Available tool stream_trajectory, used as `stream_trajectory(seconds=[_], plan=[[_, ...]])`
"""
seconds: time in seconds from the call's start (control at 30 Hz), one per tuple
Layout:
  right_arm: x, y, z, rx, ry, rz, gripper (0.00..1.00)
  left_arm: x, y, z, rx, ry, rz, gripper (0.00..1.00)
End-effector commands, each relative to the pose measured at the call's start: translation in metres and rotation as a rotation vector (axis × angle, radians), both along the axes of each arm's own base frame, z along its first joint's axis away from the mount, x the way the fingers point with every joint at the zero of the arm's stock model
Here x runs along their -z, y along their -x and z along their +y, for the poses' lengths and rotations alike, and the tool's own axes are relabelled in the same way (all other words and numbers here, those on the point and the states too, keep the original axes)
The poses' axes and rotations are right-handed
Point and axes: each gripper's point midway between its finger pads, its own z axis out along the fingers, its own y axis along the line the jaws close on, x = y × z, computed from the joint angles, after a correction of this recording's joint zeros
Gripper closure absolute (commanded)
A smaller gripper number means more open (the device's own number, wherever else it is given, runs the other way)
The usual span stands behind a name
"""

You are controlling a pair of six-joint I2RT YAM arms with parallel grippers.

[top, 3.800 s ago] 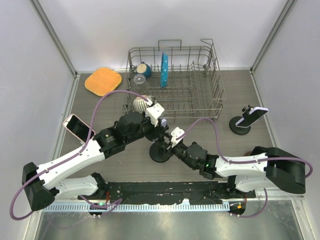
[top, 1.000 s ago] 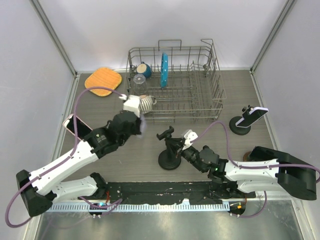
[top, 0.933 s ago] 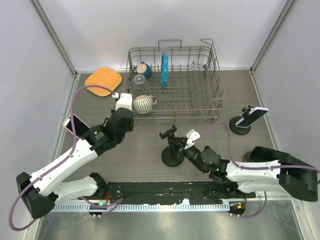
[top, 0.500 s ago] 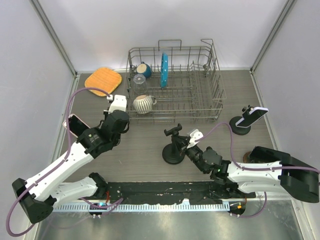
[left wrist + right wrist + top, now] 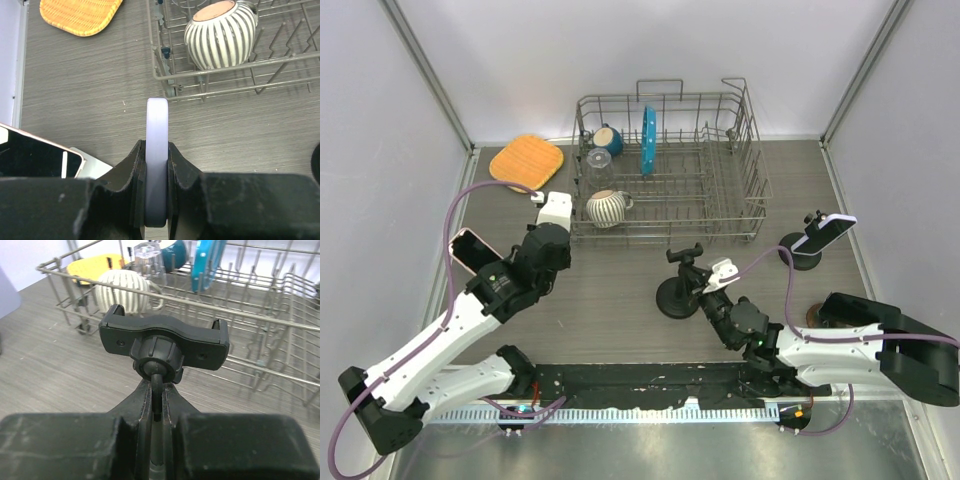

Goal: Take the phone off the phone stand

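Between the left gripper's [image 5: 157,155] fingers, pinched tight and edge-on, sits the lavender phone [image 5: 157,120], off its stand and over the table [image 5: 90,95] just before the dish rack [image 5: 165,75] and striped mug [image 5: 220,32]. The right gripper [image 5: 157,410] is clamped on the stem of the phone stand [image 5: 164,337]. A pink phone [image 5: 470,250] lies far left, and another phone [image 5: 825,228] rests on a second stand [image 5: 798,252] at right.

Left tool [image 5: 156,167] carried phone [image 5: 157,120] leftward; stand [image 5: 677,298] shifted right.

Wire dish rack [image 5: 756,172] with striped mug [image 5: 607,207], teal cup [image 5: 609,137], glass [image 5: 599,160], blue plate [image 5: 647,140]; orange mat [image 5: 526,162] beside it.
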Motion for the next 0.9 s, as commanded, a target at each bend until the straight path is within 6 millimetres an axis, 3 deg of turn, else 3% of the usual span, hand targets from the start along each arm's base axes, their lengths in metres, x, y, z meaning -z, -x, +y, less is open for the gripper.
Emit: stream_trajectory(seconds=[0.0, 0.27, 0.43, 0.73, 0.83, 0.87], plan=[[0.007, -0.014, -0.043, 0.234, 0.007, 0.003, 0.99, -0.026, -0.007, -0.009, 0.027, 0.077, -0.093, 1.00], [0.004, -0.040, -0.103, 0.501, -0.077, -0.003, 0.99, -0.029, -0.006, -0.011, 0.052, 0.089, -0.106, 1.00], [-0.003, -0.058, -0.127, 0.563, -0.100, -0.039, 0.99, -0.027, -0.005, -0.014, 0.066, 0.097, -0.102, 1.00], [0.000, -0.078, -0.117, 0.530, 0.009, -0.084, 0.98, -0.028, -0.005, -0.016, 0.078, 0.113, -0.108, 1.00], [0.003, -0.079, -0.114, 0.517, 0.012, -0.080, 0.82, -0.028, -0.004, -0.016, 0.076, 0.114, -0.109, 1.00], [0.003, -0.079, -0.113, 0.515, 0.002, -0.076, 0.62, -0.028, -0.004, -0.016, 0.077, 0.118, -0.110, 1.00]])
